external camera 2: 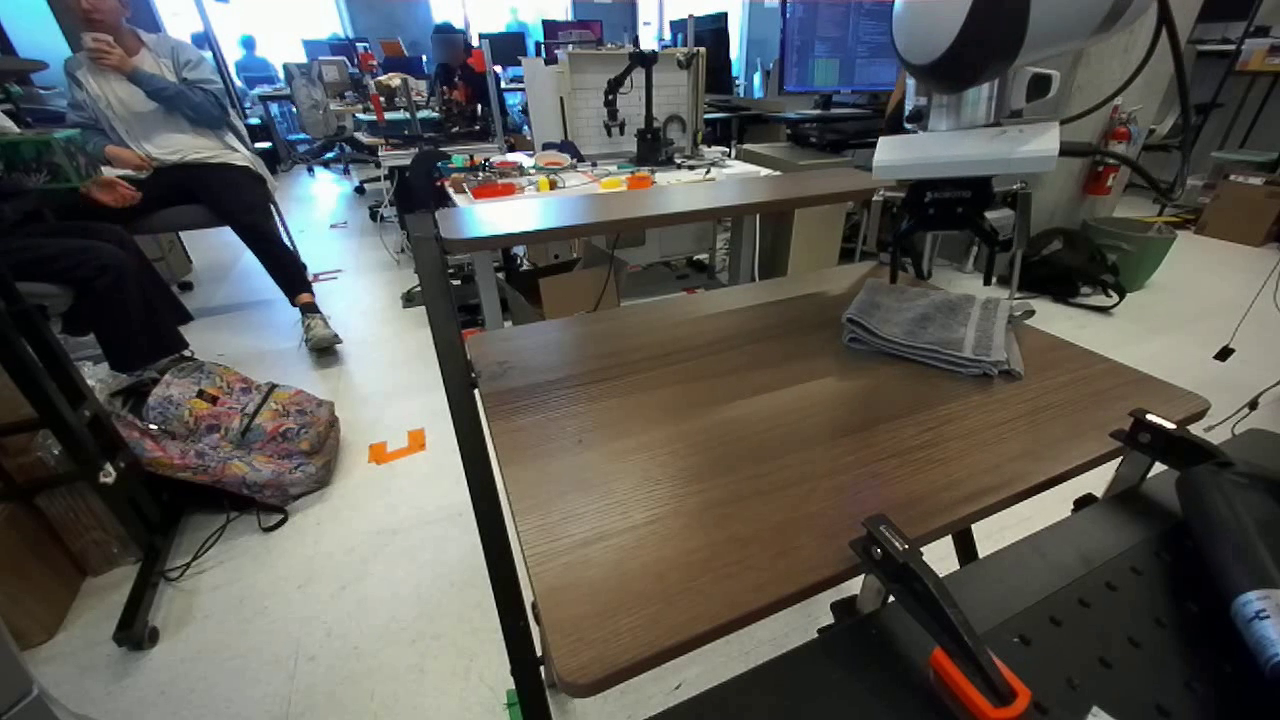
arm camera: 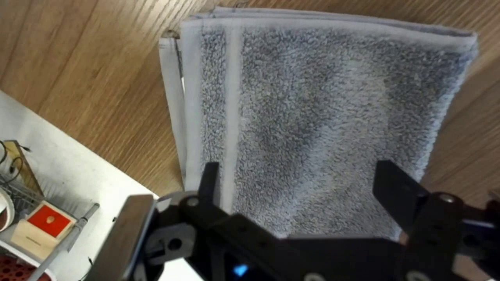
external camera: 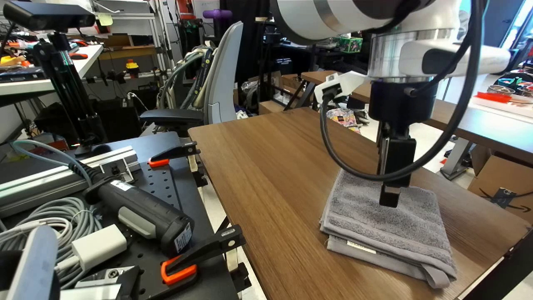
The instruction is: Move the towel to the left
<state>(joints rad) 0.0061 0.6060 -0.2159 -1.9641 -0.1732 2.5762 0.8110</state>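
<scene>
Two fingers point(arm camera: 210, 181) are standing wide apart with nothing gripped, so the gripper point(arm camera: 299, 168) is carrying no load. Beside it, a cable point(external camera: 368, 176) is looping low and could be snagging during a sideways sweep. Right below the gripper, the towel point(external camera: 387, 221) is lying folded; I am not seeing clearly whether the fingertips are touching it. Both are appearing inside its outline, so closing might be gathering only the top layer and peeling the fold open on the way left. Outside the finger by the banded edge, a lower layer is poking out and could be trailing. Lower still, the table point(external camera: 258, 175) is backing the cloth: descending too far might be jamming the tips. Farther out, a table edge is running near one towel corner; a misdirected pull could be dragging cloth over.
</scene>
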